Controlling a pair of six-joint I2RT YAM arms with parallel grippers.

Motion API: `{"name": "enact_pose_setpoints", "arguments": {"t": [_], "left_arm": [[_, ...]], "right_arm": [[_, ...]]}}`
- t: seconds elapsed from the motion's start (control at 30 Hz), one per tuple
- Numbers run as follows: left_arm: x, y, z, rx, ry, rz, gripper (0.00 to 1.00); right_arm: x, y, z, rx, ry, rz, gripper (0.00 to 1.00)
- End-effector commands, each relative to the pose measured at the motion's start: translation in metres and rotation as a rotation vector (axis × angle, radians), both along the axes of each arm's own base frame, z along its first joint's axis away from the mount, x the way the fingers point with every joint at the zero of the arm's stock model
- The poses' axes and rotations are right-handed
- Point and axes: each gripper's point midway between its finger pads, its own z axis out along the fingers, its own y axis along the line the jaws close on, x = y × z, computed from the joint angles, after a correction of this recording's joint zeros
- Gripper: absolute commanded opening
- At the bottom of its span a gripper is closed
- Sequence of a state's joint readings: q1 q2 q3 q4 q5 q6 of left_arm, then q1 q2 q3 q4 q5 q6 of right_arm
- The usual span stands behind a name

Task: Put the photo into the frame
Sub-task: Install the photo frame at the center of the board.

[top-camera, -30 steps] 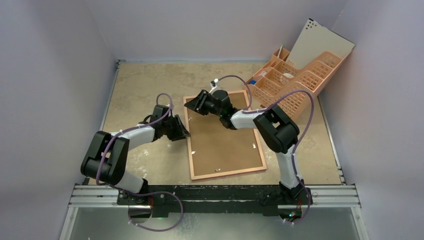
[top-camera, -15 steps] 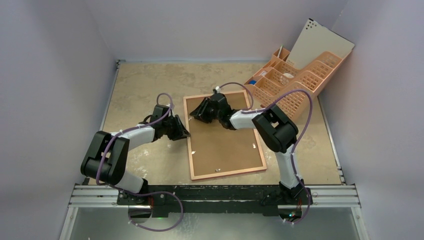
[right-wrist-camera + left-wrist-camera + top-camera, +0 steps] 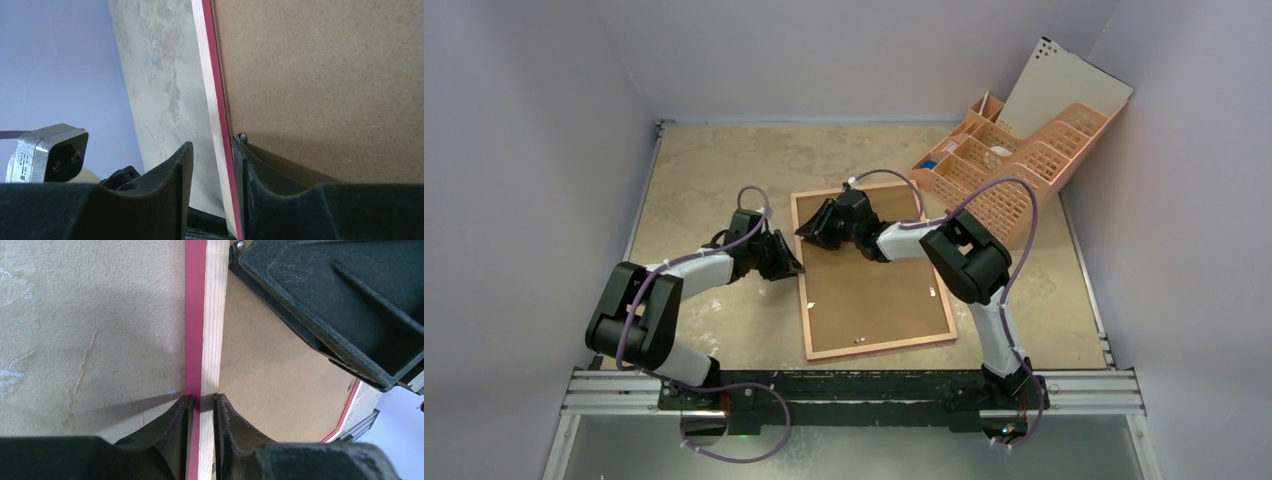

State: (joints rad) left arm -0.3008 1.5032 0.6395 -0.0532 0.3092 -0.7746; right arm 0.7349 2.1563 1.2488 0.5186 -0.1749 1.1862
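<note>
Counted: one frame (image 3: 212, 315), one brown backing board (image 3: 874, 290) seated inside it, one peach desk organiser (image 3: 1014, 170), one white panel (image 3: 1064, 90) propped behind that, two grippers.

Frame flat on the table (image 3: 714, 170), about mid-surface and slightly toward the right edge. Reverse side up: pale wood face showing, pink only along the inner and outer sides. Long axis far-to-near, near end swung a little toward the right edge. Organiser and panel at the far right corner of the table.

Left gripper (image 3: 200, 402) low at the frame's left long rail, roughly midway along. Fingers (image 3: 180, 415) pressed to both sides of the rail, clamped on it.

Right gripper (image 3: 212, 155) astride the same rail, closer to the far left corner. One finger against the inner side by the board, the other seemingly clear of the outer side, so not clenched; cramped view.

Against a second ago: right gripper shifted from the far left corner a little nearer along the rail. Left arm and frame placed as before.
</note>
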Motion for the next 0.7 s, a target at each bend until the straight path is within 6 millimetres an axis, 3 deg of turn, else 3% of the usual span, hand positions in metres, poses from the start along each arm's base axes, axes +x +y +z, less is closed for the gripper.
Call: {"name": "enact_pose_setpoints", "arguments": {"t": [0.0, 0.17, 0.4, 0.53, 0.67], "left_arm": [[-0.014, 0.015, -0.022, 0.075, 0.058, 0.016, 0.22], [-0.014, 0.016, -0.022, 0.076, 0.057, 0.017, 0.22], [-0.013, 0.015, -0.021, 0.073, 0.052, 0.022, 0.24], [-0.011, 0.017, -0.014, 0.073, 0.032, 0.028, 0.29], [-0.011, 0.016, -0.002, 0.060, 0.001, 0.024, 0.39]], "right_arm": [[0.003, 0.003, -0.011, -0.021, 0.009, -0.019, 0.39], [0.002, 0.005, -0.009, -0.006, 0.001, -0.008, 0.40], [-0.007, 0.016, 0.019, 0.098, -0.072, 0.078, 0.50], [-0.014, 0.006, 0.052, 0.143, -0.128, 0.080, 0.53], [-0.021, -0.018, 0.092, 0.099, -0.239, 0.064, 0.57]]}}
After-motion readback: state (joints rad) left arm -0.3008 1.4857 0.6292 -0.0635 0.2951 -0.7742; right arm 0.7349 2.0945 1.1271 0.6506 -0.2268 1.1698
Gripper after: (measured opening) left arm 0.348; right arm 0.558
